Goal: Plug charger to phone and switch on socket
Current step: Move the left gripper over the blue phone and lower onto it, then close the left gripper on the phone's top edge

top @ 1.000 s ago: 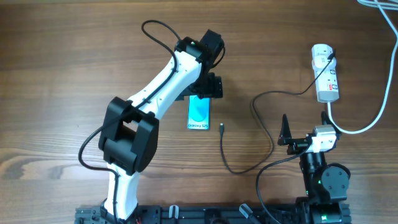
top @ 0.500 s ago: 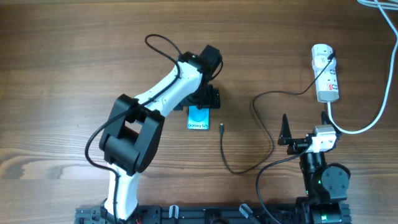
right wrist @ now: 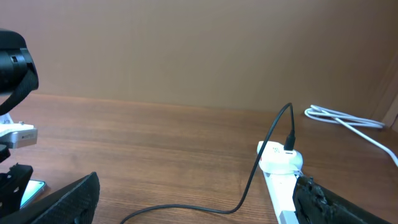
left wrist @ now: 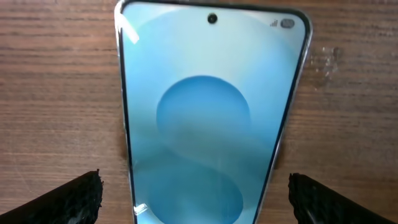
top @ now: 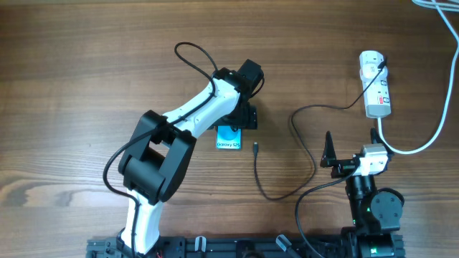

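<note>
- Only readable writing: white "Galaxy S25" on the phone [top: 229, 140], at the screen end closest to the robot bases. The overhead view shows tiny red markings on the socket [top: 376, 86], too small to read.
- The phone is a flat rectangle with rounded corners and a thin silvery edge. Its glossy screen is pale cyan with deeper blue circles. The left wrist view shows a punch-hole camera dot at the top end.
- It lies flat on the wood table [top: 72, 86], roughly mid-table. Its far end is tucked under the left gripper [left wrist: 199, 202].
- The left fingers are spread wide, one on each side of the phone. Bare wood shows between each finger and the phone's edge, so they aren't gripping it.
- The charger [top: 257, 168] is a thin black cable. Its small connector tip [top: 255, 147] lies on the wood just to the right of the phone, not touching it.
- From there the cable loops toward the right arm and runs up to the black plug [top: 380, 66], which sits in the far end of the socket.
- The socket is a white plastic strip with rounded ends, lying at the far right of the table. A thick white cord [top: 430, 140] curves off its near end.
- I can't tell the switch position.
- The right gripper [right wrist: 199, 202] is near its base, well clear of everything. Its fingers are wide apart and hold nothing.
- The table is brown wood grain with a matte look.
</note>
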